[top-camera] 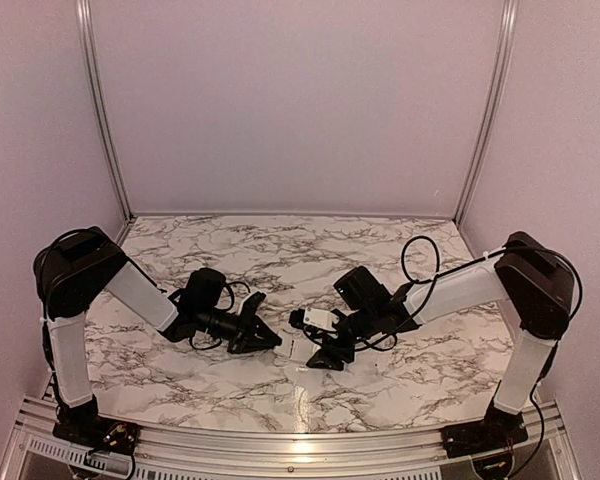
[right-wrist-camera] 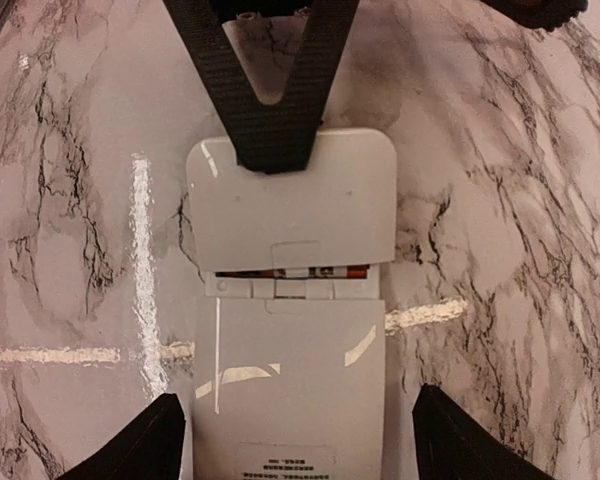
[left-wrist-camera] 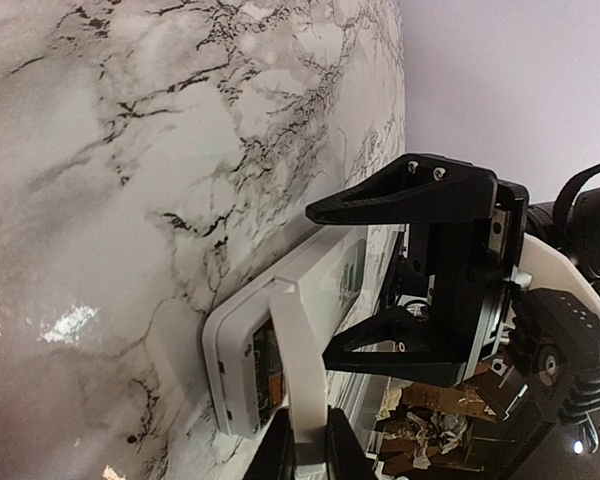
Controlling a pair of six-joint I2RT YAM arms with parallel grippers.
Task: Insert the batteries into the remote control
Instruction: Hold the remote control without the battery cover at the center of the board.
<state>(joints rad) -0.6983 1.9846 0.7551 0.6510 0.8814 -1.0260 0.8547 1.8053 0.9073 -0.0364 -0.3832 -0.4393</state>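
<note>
The white remote control (right-wrist-camera: 290,380) lies back side up on the marble table, also seen in the top view (top-camera: 292,349). Its white battery cover (right-wrist-camera: 290,200) is held at a tilt above the open compartment. In the compartment I see the batteries (right-wrist-camera: 310,271), dark with an orange end; they also show in the left wrist view (left-wrist-camera: 265,360). My left gripper (left-wrist-camera: 312,450) is shut on the cover's edge (left-wrist-camera: 298,370). My right gripper (right-wrist-camera: 300,440) is open, one finger on each side of the remote body with small gaps.
The marble table (top-camera: 280,250) is enclosed by pale walls at the back and sides. The two grippers (top-camera: 270,340) (top-camera: 325,358) meet near the table's middle front. A metal rail (top-camera: 280,440) runs along the near edge.
</note>
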